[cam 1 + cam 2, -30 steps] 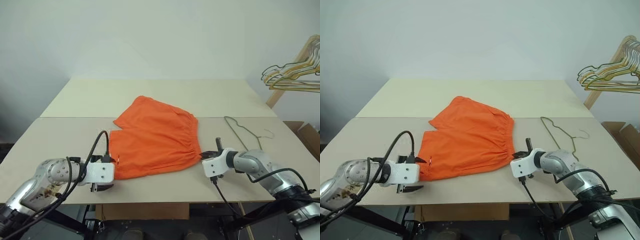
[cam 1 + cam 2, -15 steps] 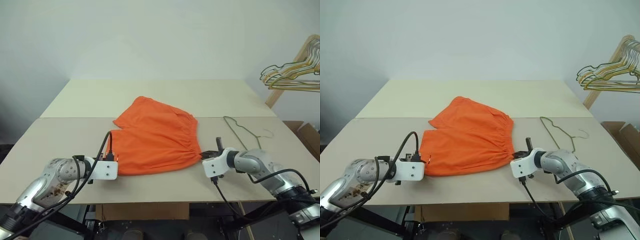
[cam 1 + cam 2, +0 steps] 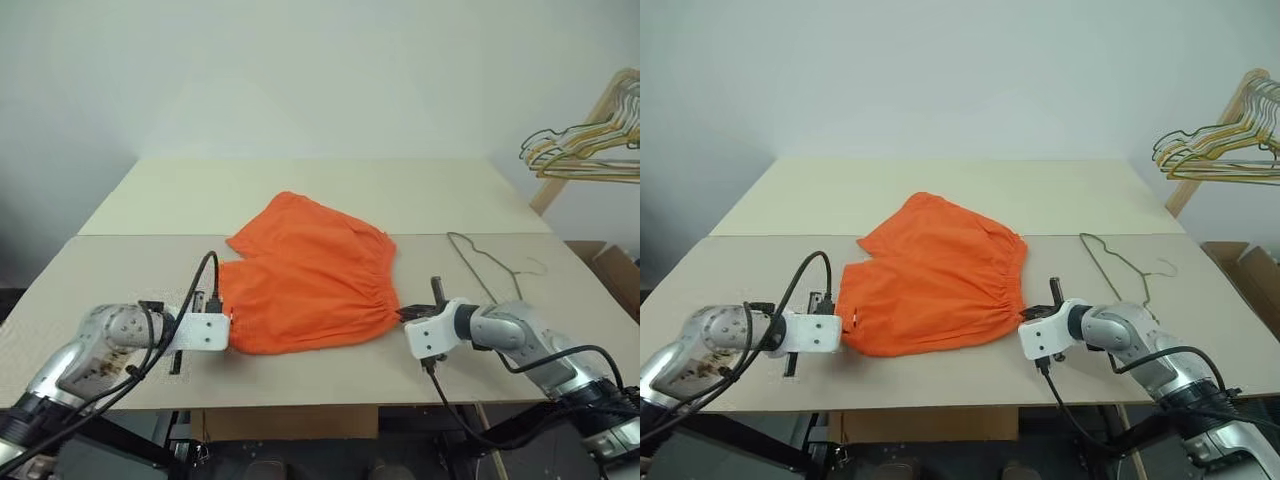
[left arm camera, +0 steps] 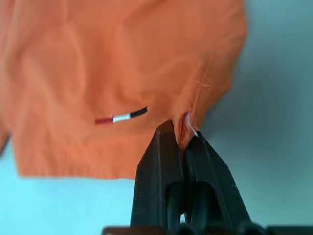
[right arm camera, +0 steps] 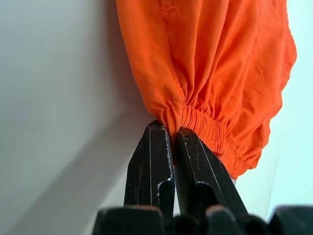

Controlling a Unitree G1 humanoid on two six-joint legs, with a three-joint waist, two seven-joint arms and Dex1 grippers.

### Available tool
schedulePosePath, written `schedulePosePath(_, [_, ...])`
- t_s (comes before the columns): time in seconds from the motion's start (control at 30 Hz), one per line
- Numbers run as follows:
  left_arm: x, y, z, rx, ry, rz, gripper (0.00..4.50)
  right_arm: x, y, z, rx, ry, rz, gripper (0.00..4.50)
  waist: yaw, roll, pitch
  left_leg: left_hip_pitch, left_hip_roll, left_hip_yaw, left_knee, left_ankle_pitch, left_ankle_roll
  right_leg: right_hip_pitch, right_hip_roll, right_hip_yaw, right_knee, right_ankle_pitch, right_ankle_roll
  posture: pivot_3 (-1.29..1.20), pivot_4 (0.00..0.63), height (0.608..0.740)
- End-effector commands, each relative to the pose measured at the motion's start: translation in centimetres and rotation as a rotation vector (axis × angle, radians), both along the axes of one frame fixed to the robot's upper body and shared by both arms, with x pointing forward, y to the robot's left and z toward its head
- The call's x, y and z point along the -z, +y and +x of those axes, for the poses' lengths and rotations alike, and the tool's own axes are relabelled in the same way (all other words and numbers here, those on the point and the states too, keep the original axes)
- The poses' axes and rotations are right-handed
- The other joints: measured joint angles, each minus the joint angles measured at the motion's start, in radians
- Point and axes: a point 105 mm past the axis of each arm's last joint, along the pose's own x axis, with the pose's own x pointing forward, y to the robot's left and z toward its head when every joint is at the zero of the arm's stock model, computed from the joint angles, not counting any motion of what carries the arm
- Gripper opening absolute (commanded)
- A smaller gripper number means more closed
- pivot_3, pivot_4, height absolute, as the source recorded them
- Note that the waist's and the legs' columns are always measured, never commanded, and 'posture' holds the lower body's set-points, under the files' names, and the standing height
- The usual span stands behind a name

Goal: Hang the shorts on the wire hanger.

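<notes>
The bright orange shorts [image 3: 310, 275] lie spread on the table [image 3: 300, 190] in the middle, with the gathered waistband toward the right. My left gripper [image 4: 179, 134] is shut on the shorts' near left hem corner, close to the small white tag [image 4: 121, 117]. On the other side, my right gripper [image 5: 173, 127] is shut on the near end of the elastic waistband. The wire hanger [image 3: 488, 262] lies flat on the table just right of the shorts, beyond my right gripper [image 3: 404, 318].
A bunch of gold-toned wire hangers [image 3: 585, 145] hangs on a wooden rack at the far right. A cardboard box [image 3: 612, 268] sits beyond the table's right edge. The table's front edge runs just below both grippers.
My left gripper has closed onto the shorts' left hem corner, where it stood open beside the fabric before. The near hem now looks slightly lifted. My right gripper has kept its grip.
</notes>
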Motion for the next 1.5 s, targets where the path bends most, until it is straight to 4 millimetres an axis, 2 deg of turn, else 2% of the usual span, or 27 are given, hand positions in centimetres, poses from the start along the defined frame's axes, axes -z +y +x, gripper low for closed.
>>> schedulePosePath(0.03, [-2.4, -0.2, -0.2, 0.072, -0.028, -0.024, 0.01, -1.9, -0.2, -0.2, -0.036, -0.041, 0.018, 0.00, 0.000, 0.000, 0.000, 0.000, 0.000, 0.000, 0.000, 0.000, 0.000, 0.000, 0.000, 0.000, 0.000, 0.000, 0.000, 0.10, 0.000, 0.740])
schedulePosePath(0.1, [-2.6, -0.2, -0.4, 0.085, -0.015, -0.026, 0.01, -1.8, -0.6, -0.3, -0.035, -0.040, 0.005, 0.00, 0.001, 0.000, 0.000, 0.001, 0.000, 0.000, 0.000, 0.000, 0.000, 0.000, 0.000, 0.000, 0.000, 0.000, 0.000, 0.10, 0.000, 0.740])
schedulePosePath(0.17, [-2.7, -1.0, -1.4, 0.118, 0.033, -0.076, 0.01, -1.5, -1.6, 0.0, -0.032, -0.062, -0.025, 0.00, 0.001, 0.000, 0.000, 0.001, 0.000, 0.000, 0.000, 0.000, 0.000, 0.000, 0.000, 0.000, 0.000, 0.000, 0.000, 0.10, 0.000, 0.740])
schedulePosePath(0.23, [-2.7, -2.4, -3.1, 0.173, 0.091, -0.124, 0.01, -1.2, -2.9, 0.1, -0.045, -0.078, -0.077, 0.00, 0.000, 0.000, 0.000, 0.000, 0.000, 0.001, 0.000, 0.000, 0.000, 0.000, 0.000, 0.000, 0.000, 0.000, 0.000, 0.10, 0.000, 0.740])
schedulePosePath(0.4, [-2.5, -4.3, -6.5, 0.270, 0.204, -0.162, 0.01, -0.8, -4.6, -0.5, -0.095, -0.077, -0.130, 0.00, -0.002, 0.000, 0.000, 0.001, 0.001, 0.003, 0.000, 0.000, 0.000, 0.000, 0.000, 0.002, 0.000, 0.000, 0.000, 0.08, 0.000, 0.740])
schedulePosePath(0.53, [-1.8, -4.2, -6.8, 0.245, 0.214, -0.137, 0.01, -0.7, -4.5, -1.7, -0.145, -0.051, -0.117, 0.00, -0.004, 0.001, 0.000, 0.002, 0.002, 0.003, 0.000, 0.000, 0.000, 0.001, 0.002, 0.003, 0.001, 0.000, 0.000, 0.07, 0.000, 0.740])
schedulePosePath(0.6, [-1.4, -3.5, -6.6, 0.233, 0.201, -0.090, 0.00, -0.7, -4.3, -2.2, -0.165, -0.035, -0.109, 0.62, -0.005, 0.001, 0.000, 0.003, 0.003, 0.003, 0.000, 0.000, 0.000, 0.001, 0.003, 0.003, 0.001, 0.000, 0.000, 0.07, 0.000, 0.740])
schedulePosePath(0.63, [-1.1, -3.0, -6.4, 0.231, 0.193, -0.054, 0.38, -0.5, -4.3, -2.6, -0.175, -0.020, -0.110, 0.90, -0.006, 0.001, 0.000, 0.003, 0.004, 0.004, 0.000, 0.000, 0.000, 0.001, 0.003, 0.003, 0.000, 0.000, 0.000, 0.07, 0.000, 0.740])
schedulePosePath(0.7, [-0.8, -1.9, -6.3, 0.238, 0.180, 0.012, 0.62, -0.4, -4.4, -3.2, -0.190, -0.003, -0.118, 1.35, -0.009, 0.001, 0.000, 0.003, 0.005, 0.004, 0.000, 0.000, 0.000, 0.001, 0.003, 0.003, 0.000, 0.000, 0.000, 0.07, 0.000, 0.740])
schedulePosePath(0.77, [-0.8, -1.3, -6.5, 0.259, 0.190, 0.041, 1.24, -0.6, -4.8, -3.7, -0.191, 0.017, -0.128, 2.05, -0.012, 0.001, 0.000, 0.003, 0.005, 0.005, 0.000, 0.000, 0.000, 0.001, 0.003, 0.003, 0.000, 0.000, -0.001, 0.07, 0.000, 0.740])
schedulePosePath(0.8, [-1.1, -1.3, -6.7, 0.264, 0.200, 0.033, 1.43, -0.7, -5.0, -4.0, -0.189, 0.029, -0.134, 2.26, -0.014, 0.001, 0.000, 0.003, 0.005, 0.005, 0.000, 0.000, 0.000, 0.001, 0.003, 0.003, 0.000, 0.000, -0.001, 0.07, 0.000, 0.740])
schedulePosePath(0.93, [-2.7, -1.6, -7.9, 0.259, 0.258, -0.055, 2.70, -1.7, -5.8, -4.9, -0.153, 0.071, -0.118, 3.66, -0.021, 0.001, 0.001, 0.003, 0.007, 0.007, 0.000, 0.000, 0.001, 0.001, 0.002, 0.004, 0.000, 0.000, -0.001, 0.07, 0.000, 0.740])
schedulePosePath(1.0, [-3.9, -1.5, -7.9, 0.226, 0.260, -0.112, 3.33, -2.6, -6.2, -5.3, -0.062, 0.136, -0.037, 4.36, -0.024, 0.001, 0.001, 0.003, 0.008, 0.007, 0.000, 0.000, 0.001, 0.001, 0.003, 0.004, 0.000, 0.000, -0.001, 0.07, 0.000, 0.740])
schedulePosePath(1.03, [-4.5, -1.4, -7.8, 0.207, 0.261, -0.135, 3.61, -3.1, -6.3, -5.4, -0.015, 0.170, 0.012, 4.50, -0.024, 0.001, 0.001, 0.004, 0.008, 0.007, 0.000, 0.000, 0.001, 0.002, 0.003, 0.004, 0.000, 0.000, -0.001, 0.08, 0.000, 0.740])
schedulePosePath(1.13, [-6.8, -1.1, -6.4, 0.104, 0.229, -0.262, 4.48, -5.6, -7.0, -4.9, 0.144, 0.234, 0.174, 4.50, -0.023, 0.001, 0.001, 0.005, 0.009, 0.007, 0.000, 0.000, 0.001, 0.002, 0.003, 0.004, 0.000, 0.000, -0.001, 0.09, 0.000, 0.740])
schedulePosePath(1.23, [-9.4, -1.6, -4.7, 0.005, 0.207, -0.454, 4.48, -8.0, -7.8, -3.9, 0.312, 0.275, 0.365, 4.50, -0.023, 0.001, 0.001, 0.006, 0.009, 0.007, 0.000, 0.000, 0.001, 0.004, 0.003, 0.004, 0.000, 0.000, 0.000, 0.08, 0.000, 0.740])
schedulePosePath(1.33, [-12.0, -3.3, -2.7, -0.053, 0.169, -0.679, 4.48, -9.5, -9.5, -2.2, 0.529, 0.305, 0.573, 4.50, -0.021, 0.000, 0.001, 0.007, 0.009, 0.006, 0.000, -0.001, 0.000, 0.004, 0.004, 0.004, 0.000, 0.000, 0.000, 0.08, 0.000, 0.740])
schedulePosePath(1.5, [-14.0, -6.1, -1.3, -0.077, 0.198, -0.900, 4.48, -8.9, -12.2, 0.0, 0.876, 0.333, 0.674, 4.50, -0.020, -0.001, 0.001, 0.004, 0.008, 0.006, 0.000, -0.001, 0.000, 0.002, 0.004, 0.005, 0.000, 0.000, -0.001, 0.06, 0.000, 0.740])
